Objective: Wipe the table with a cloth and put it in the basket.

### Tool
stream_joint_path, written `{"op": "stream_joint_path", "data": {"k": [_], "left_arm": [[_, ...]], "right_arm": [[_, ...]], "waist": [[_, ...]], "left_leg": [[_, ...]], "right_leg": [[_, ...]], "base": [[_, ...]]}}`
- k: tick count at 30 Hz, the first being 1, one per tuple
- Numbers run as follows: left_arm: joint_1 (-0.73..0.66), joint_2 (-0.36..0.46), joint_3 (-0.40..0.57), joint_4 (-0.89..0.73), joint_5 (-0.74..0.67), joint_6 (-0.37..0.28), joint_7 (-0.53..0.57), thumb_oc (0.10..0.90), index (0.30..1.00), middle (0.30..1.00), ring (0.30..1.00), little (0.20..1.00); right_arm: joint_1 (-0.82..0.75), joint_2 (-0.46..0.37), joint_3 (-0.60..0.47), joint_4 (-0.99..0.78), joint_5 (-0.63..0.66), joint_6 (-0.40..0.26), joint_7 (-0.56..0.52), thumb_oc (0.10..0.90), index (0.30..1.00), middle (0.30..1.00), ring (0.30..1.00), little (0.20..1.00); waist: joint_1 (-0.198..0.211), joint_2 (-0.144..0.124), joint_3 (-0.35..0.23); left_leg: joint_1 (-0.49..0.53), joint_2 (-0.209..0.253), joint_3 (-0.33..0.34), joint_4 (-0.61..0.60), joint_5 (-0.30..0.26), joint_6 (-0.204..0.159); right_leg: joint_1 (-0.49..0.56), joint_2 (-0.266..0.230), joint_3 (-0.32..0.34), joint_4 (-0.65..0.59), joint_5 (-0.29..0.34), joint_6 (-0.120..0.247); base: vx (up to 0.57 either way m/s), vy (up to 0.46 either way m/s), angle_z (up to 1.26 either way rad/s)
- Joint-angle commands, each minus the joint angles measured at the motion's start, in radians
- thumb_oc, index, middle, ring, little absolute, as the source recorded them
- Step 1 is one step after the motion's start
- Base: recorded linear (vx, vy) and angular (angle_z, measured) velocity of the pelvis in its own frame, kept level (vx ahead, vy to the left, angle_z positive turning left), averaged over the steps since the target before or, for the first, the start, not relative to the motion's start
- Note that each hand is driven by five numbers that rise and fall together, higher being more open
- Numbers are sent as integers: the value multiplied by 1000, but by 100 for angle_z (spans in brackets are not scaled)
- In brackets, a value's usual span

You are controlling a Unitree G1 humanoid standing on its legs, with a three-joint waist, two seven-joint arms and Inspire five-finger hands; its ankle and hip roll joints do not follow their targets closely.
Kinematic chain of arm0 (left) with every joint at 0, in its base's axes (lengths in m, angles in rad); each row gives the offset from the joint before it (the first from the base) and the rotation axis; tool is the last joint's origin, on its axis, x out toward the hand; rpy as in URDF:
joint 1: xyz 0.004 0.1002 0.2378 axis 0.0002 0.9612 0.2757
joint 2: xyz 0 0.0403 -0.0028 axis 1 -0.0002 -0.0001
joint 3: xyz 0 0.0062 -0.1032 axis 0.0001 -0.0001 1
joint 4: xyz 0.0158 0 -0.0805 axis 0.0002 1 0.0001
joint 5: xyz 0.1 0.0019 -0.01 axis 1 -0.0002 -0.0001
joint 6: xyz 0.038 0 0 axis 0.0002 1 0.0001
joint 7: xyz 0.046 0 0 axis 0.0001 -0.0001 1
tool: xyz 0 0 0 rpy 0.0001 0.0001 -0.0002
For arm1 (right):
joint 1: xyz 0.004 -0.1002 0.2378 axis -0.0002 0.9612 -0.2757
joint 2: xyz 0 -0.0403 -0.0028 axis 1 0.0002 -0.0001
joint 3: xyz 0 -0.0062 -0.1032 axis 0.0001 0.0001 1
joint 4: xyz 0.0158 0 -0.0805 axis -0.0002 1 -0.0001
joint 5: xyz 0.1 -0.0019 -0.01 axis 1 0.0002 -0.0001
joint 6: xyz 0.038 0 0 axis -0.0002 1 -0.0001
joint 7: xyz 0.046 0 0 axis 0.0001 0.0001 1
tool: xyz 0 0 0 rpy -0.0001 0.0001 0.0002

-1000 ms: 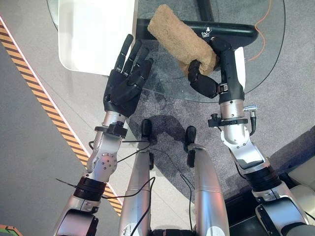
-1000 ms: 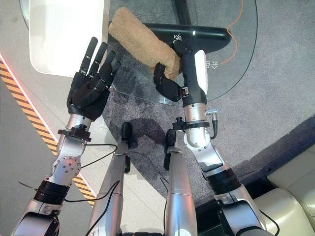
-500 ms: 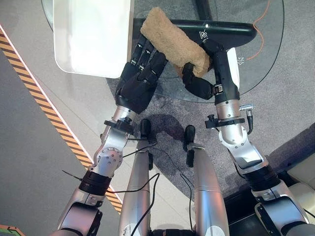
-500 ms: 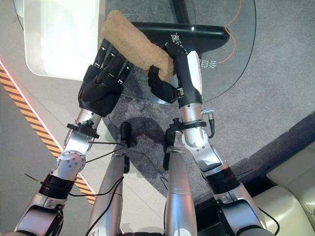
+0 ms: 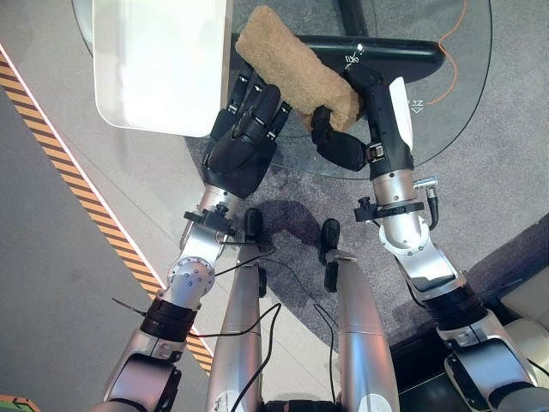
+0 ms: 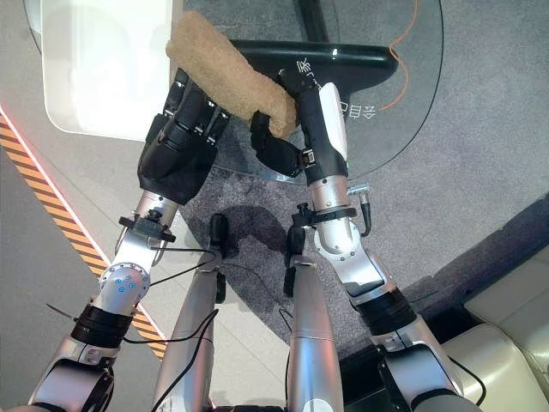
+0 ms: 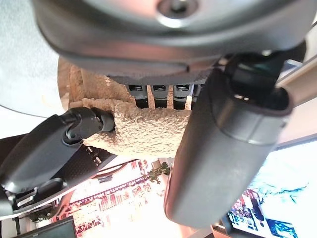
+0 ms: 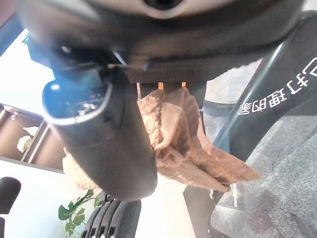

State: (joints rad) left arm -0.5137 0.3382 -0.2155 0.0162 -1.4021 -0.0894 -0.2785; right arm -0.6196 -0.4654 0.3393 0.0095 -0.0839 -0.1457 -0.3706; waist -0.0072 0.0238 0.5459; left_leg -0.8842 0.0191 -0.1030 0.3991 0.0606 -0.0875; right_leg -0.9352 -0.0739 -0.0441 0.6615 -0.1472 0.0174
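The tan cloth is held rolled into a loose log above the round glass table, running from about 11 o'clock near the white panel down toward 4 o'clock, where the right hand has it: thumb and fingers are curled round the near end, a clenched grasp that the right wrist view confirms with bunched pile hanging past the thumb. The left hand sits at the table's near edge at roughly 9 o'clock from the right hand, fingers fairly straight and reaching under or against the cloth's long side; the left wrist view shows fleece lying across its fingers, but they have not closed on it. The cloth looks thick, fleecy and light, soft enough to sag and unroll when lifted by one end, so a hold nearer the middle, or one at each end, would likely keep it bundled. It should drag rather than slip on glass. The basket's place cannot be told from here, the left fingertips are hidden beneath the cloth, and the table's far rim is cut off at 12 o'clock
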Motion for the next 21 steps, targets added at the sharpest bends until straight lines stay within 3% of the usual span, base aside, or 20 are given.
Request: {"op": "stream_joint_path", "data": {"k": [1, 21], "left_arm": [[-94, -49, -5, -207, -20, 0, -155, 800, 900, 900, 900, 900], [-117, -51, 31, -204, 9, -71, -117, 800, 900, 900, 900, 900]], "right_arm": [[-124, 25, 31, -221, -13, -94, 24, 100, 300, 300, 300, 200], [-135, 19, 34, -276, 16, -110, 110, 100, 300, 300, 300, 200]], "waist": [[-17, 5, -26], [-18, -3, -26]], "left_leg": [[49, -76, 116, 44, -91, 109], [42, -79, 109, 54, -94, 107]], "right_leg": [[82, 75, -25, -166, 76, -12], [77, 80, -25, -155, 69, -13]], "base": [[0, 0, 0], [0, 0, 0]]}}
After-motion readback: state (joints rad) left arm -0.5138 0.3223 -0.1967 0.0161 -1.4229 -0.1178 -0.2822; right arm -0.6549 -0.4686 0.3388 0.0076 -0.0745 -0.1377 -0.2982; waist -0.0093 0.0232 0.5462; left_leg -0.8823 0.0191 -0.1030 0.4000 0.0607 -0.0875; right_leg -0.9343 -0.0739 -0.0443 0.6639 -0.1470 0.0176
